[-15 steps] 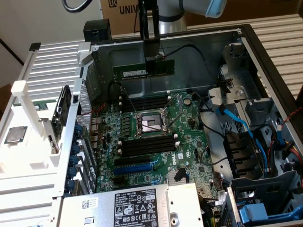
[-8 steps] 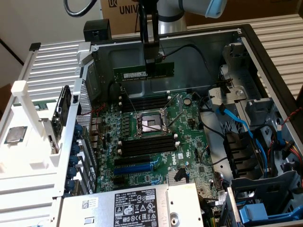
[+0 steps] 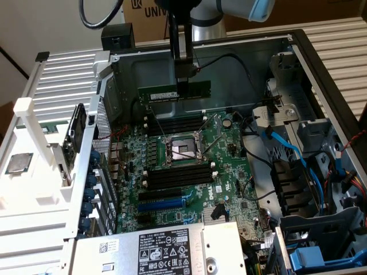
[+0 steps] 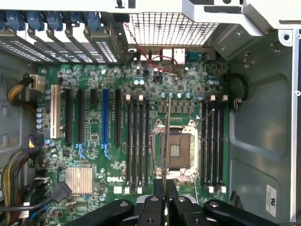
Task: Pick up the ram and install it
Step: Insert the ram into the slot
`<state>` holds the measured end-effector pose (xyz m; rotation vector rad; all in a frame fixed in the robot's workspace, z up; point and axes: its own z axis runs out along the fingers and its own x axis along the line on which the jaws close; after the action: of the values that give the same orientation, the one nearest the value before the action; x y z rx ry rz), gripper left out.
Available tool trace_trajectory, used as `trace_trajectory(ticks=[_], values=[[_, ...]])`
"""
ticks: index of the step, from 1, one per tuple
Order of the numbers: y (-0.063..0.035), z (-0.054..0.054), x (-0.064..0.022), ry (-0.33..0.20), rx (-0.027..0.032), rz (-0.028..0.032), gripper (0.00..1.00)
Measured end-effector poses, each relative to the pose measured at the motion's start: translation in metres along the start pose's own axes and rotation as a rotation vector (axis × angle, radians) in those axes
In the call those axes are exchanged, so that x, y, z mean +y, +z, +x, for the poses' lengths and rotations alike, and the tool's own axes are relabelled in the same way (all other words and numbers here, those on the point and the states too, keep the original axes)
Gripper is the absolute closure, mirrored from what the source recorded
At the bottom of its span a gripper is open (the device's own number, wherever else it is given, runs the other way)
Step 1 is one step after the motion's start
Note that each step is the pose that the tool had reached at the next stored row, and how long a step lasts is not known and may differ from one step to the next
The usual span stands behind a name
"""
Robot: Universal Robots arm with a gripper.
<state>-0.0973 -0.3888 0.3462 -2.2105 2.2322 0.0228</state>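
Observation:
The ram (image 3: 174,91), a thin green stick with a pale label, hangs level above the far part of the green motherboard (image 3: 226,152) inside the open computer case. My gripper (image 3: 183,86) is shut on its top edge near the middle. In the wrist view the ram (image 4: 166,141) shows edge-on, running out from between my fingertips (image 4: 159,190) over the CPU socket (image 4: 181,148). Black memory slots with white end clips lie on both sides of the socket (image 4: 137,141) (image 4: 212,141); the far bank (image 3: 175,123) sits just below the ram in the exterior view.
The case's metal walls (image 3: 229,63) ring the board. A blue expansion slot (image 3: 163,204) and a labelled power supply (image 3: 155,249) lie near the front. Blue and black cables (image 3: 292,149) and drive cages crowd the exterior view's right. A white fixture (image 3: 34,123) stands outside at the left.

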Motion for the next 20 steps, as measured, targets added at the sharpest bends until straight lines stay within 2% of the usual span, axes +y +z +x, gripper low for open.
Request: trace_trajectory(ticks=[4,8,14,18,19,20], values=[[0.0064,0.004,-0.0001,0.000,-0.0028,0.0000,0.87],[0.0105,0.010,-0.0004,0.000,-0.0082,0.0000,0.87],[0.0141,0.011,-0.0006,0.000,-0.0119,-0.0007,0.87],[0.0169,0.013,-0.0007,0.000,-0.0220,-0.0009,0.87],[0.0178,0.014,-0.0007,0.000,-0.0264,-0.0009,0.87],[0.0200,0.016,-0.0007,0.000,-0.0346,-0.0010,0.87]])
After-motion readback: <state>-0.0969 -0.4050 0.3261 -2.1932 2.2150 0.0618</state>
